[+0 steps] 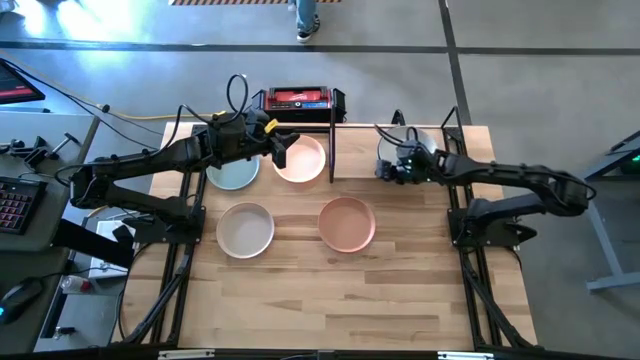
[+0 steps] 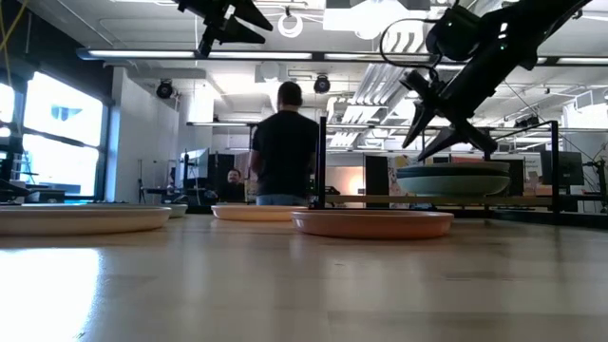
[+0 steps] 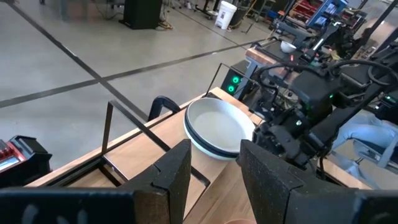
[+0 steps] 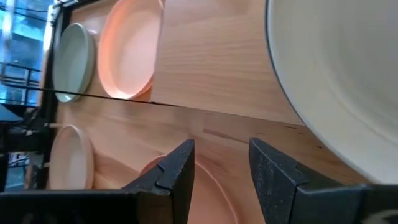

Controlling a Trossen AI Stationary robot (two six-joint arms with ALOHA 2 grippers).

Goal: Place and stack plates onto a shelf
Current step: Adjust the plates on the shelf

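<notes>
A pale pink plate (image 1: 305,162) and a pale green plate (image 1: 232,175) lie flat left of the shelf's upright divider (image 1: 331,150). A cream plate (image 1: 245,230) and a terracotta plate (image 1: 347,222) sit on the table nearer me. On the shelf's right half, an off-white plate rests on a darker one (image 3: 217,127), a stack also seen in the low view (image 2: 453,179). My left gripper (image 1: 280,150) hovers open over the pink plate's left rim. My right gripper (image 1: 385,168) is open, just left of and above the stack, whose white rim (image 4: 336,81) shows at the right of its wrist view.
A red-and-black box (image 1: 298,98) stands beyond the shelf's far edge. The shelf's thin black rods (image 3: 134,127) frame the far part of the table. Bare wood lies toward the near edge (image 1: 330,300). A person (image 2: 285,142) stands in the room behind.
</notes>
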